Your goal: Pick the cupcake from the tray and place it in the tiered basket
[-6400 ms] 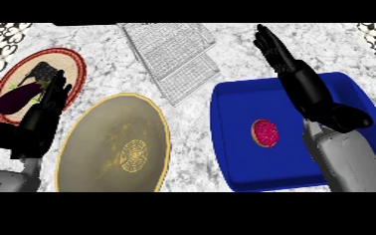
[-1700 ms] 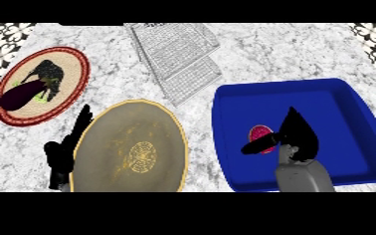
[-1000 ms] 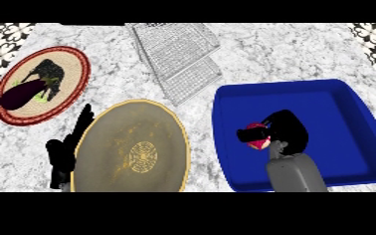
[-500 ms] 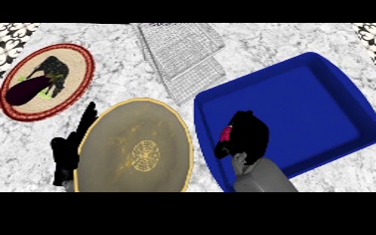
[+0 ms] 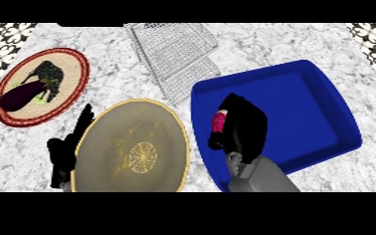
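Marble bench [image 5: 294, 40] fills the view, seen from steeply above.

Blue tray [image 5: 308, 104] at 3 o'clock, sitting skewed, its near left corner close to the gold plate.

Gold plate [image 5: 132, 152] at 7 o'clock, patterned centre, nothing on it.

Wire tiered basket [image 5: 176, 59] at 12 o'clock, just beyond the tray's far left corner and well apart from the right hand.

Red-rimmed plate [image 5: 44, 87] at 9 o'clock, carrying a purple eggplant [image 5: 26, 95]; the dark figure beside it is printed on the plate.

Right hand [image 5: 242, 127]: grey forearm enters from the lower edge at 5 o'clock and rises over the tray's left side. Fingers [image 5: 220, 142] curled round the cupcake [image 5: 219, 121]; only a strip of its pink-red top shows at the hand's left side. Cupcake is therefore in the right hand, over the tray's left portion; cannot tell whether it is touching the tray floor.

Left hand [image 5: 62, 152]: at 8 o'clock, beside the gold plate's left rim, fingers straight and pointing up, holding nothing, resting.

The gold plate and the tray's left wall lie between the two hands.
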